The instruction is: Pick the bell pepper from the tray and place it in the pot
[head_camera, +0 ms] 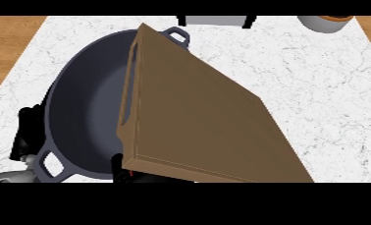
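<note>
The wooden tray tilts over the dark pot, hiding the bell pepper; the left hand fingers' state cannot be told.

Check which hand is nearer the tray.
Right hand. Only a black part of it shows, at the tray's lower left corner. The left hand is beside the pot's left rim, the pot between it and the tray.

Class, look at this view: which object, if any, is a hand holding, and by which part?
The right hand holds the wooden tray, by its near lower edge. The tilted wooden tray covers part of the pot; the left hand shows only partly beside the pot.
</note>
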Controlling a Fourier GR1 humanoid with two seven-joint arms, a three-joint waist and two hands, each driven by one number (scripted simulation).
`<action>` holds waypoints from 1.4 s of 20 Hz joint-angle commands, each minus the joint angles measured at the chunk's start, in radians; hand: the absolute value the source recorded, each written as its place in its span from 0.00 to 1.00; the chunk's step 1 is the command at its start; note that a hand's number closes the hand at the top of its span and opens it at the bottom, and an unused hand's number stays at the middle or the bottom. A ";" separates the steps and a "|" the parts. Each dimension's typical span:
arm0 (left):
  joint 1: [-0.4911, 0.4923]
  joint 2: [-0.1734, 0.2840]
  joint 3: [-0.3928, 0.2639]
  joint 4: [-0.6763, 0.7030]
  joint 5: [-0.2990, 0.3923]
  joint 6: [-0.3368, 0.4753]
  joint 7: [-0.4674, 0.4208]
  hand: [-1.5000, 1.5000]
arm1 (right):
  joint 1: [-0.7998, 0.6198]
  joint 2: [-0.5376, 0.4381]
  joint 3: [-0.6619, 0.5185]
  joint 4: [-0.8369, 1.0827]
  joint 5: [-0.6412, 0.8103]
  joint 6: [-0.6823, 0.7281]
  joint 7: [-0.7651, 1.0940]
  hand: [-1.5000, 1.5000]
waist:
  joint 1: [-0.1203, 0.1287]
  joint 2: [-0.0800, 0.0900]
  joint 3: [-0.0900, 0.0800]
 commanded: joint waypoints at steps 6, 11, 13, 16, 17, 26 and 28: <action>-0.013 -0.019 -0.010 -0.012 -0.022 0.021 0.009 0.50 | -0.281 0.009 -0.154 0.164 -0.160 -0.173 0.157 1.00 | -0.005 0.007 0.001; -0.006 -0.003 0.016 0.020 -0.005 -0.006 -0.028 0.50 | -0.401 0.009 -0.262 0.399 -0.256 -0.238 0.023 1.00 | -0.011 0.014 0.001; 0.006 0.003 0.018 -0.028 0.004 -0.015 0.001 0.50 | -0.454 0.009 -0.264 0.481 -0.287 -0.270 0.012 1.00 | -0.005 0.012 0.002; -0.010 -0.020 -0.005 -0.005 -0.013 -0.006 -0.004 0.50 | -0.519 0.010 -0.309 0.660 -0.355 -0.327 -0.092 1.00 | 0.004 0.019 0.001; 0.005 -0.018 0.002 0.005 -0.017 -0.007 -0.029 0.50 | -0.548 0.010 -0.309 0.679 -0.394 -0.326 -0.099 1.00 | -0.001 0.016 0.001; 0.000 0.020 0.039 -0.031 0.022 -0.058 -0.006 0.50 | -0.599 0.010 -0.280 1.084 -0.519 -0.448 -0.368 1.00 | 0.023 0.024 0.001; -0.034 -0.029 -0.001 0.011 -0.020 -0.017 -0.017 0.50 | -0.554 0.010 -0.248 1.090 -0.576 -0.533 -0.371 1.00 | 0.024 0.028 0.001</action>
